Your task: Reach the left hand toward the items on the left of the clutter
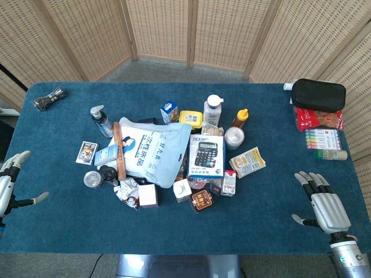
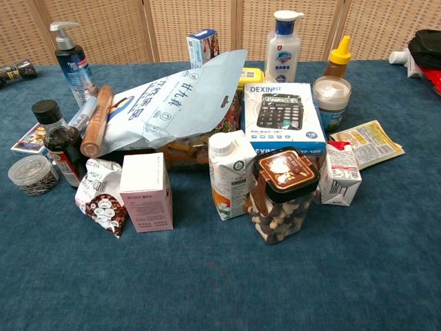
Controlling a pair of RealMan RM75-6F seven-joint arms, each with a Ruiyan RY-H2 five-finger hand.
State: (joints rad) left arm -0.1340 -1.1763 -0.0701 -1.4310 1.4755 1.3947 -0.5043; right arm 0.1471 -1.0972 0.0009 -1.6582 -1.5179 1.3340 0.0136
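The clutter sits mid-table on blue cloth. On its left side are a card box (image 1: 87, 152) (image 2: 29, 138), a round clear tub (image 1: 93, 179) (image 2: 32, 174), a dark bottle (image 1: 108, 174) (image 2: 63, 150), a wooden rolling pin (image 1: 119, 151) (image 2: 97, 121), and a pump spray bottle (image 1: 101, 120) (image 2: 72, 63). My left hand (image 1: 13, 182) hovers open at the table's left edge, well left of the tub, fingers spread. My right hand (image 1: 323, 204) hovers open at the front right. Neither hand appears in the chest view.
A large pale blue bag (image 1: 155, 150), a calculator box (image 1: 206, 155) and a jar of snacks (image 2: 282, 196) fill the pile's centre. A black pouch (image 1: 317, 94), red packet and markers (image 1: 322, 139) lie far right. A small dark item (image 1: 50, 98) sits at the far left corner.
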